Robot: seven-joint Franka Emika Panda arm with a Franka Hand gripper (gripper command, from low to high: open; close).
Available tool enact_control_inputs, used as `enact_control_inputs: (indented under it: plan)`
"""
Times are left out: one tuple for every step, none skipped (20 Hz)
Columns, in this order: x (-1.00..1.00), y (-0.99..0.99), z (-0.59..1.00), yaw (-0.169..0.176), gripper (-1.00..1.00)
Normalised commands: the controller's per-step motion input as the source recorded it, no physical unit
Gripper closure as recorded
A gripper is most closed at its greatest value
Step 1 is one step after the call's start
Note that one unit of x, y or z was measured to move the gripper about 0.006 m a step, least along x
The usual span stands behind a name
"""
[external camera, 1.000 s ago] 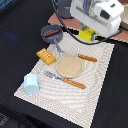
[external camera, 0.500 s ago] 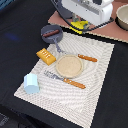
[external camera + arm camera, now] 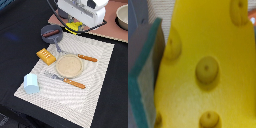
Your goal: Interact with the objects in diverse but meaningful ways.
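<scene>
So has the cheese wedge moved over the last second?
Yes. The cheese wedge has shifted toward the exterior view's left, now nearer the pan, under the pincer.

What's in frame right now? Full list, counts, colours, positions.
cheese wedge: 1, yellow with holes, under the arm at the mat's far edge
pan: 1, dark grey, mat's far corner
sausage: 1, brown, in the pan
bread block: 1, orange, ridged, near the pan handle
plate: 1, tan, mat centre
knife: 1, orange handle, beyond the plate
fork: 1, orange handle, before the plate
cup: 1, light blue, mat's near corner
mat: 1, pale
bowl: 1, tan, exterior view's right
arm: 1, white; fingers partly hidden
</scene>
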Motion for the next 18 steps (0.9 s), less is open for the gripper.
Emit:
enact_control_inputs:
  plan:
    - [-0.88,-0.04,-0.28,0.000,1.00]
    - [-0.90,-0.05,-0.25,0.000,1.00]
    - [-0.91,-0.05,-0.18,0.000,1.00]
    - [-0.91,-0.05,-0.11,0.000,1.00]
    - [-0.89,-0.05,0.00,0.000,1.00]
    - [-0.87,-0.07,0.00,-0.001,1.00]
    - [-0.85,-0.07,0.00,-0.006,1.00]
    - [-0.85,-0.07,0.00,-0.009,1.00]
    - [-0.85,-0.07,0.00,-0.012,1.00]
    - [-0.86,-0.08,0.00,-0.013,1.00]
    - [-0.87,-0.08,0.00,-0.013,1.00]
    - [-0.88,-0.09,0.00,-0.013,1.00]
    - [-0.88,-0.10,0.00,-0.013,1.00]
    - [-0.87,-0.11,0.01,-0.015,1.00]
    - [-0.87,-0.11,0.01,-0.016,1.00]
    - [-0.87,-0.11,0.01,-0.017,1.00]
    - [-0.87,-0.11,0.01,-0.018,1.00]
    - [-0.87,-0.11,0.00,-0.018,1.00]
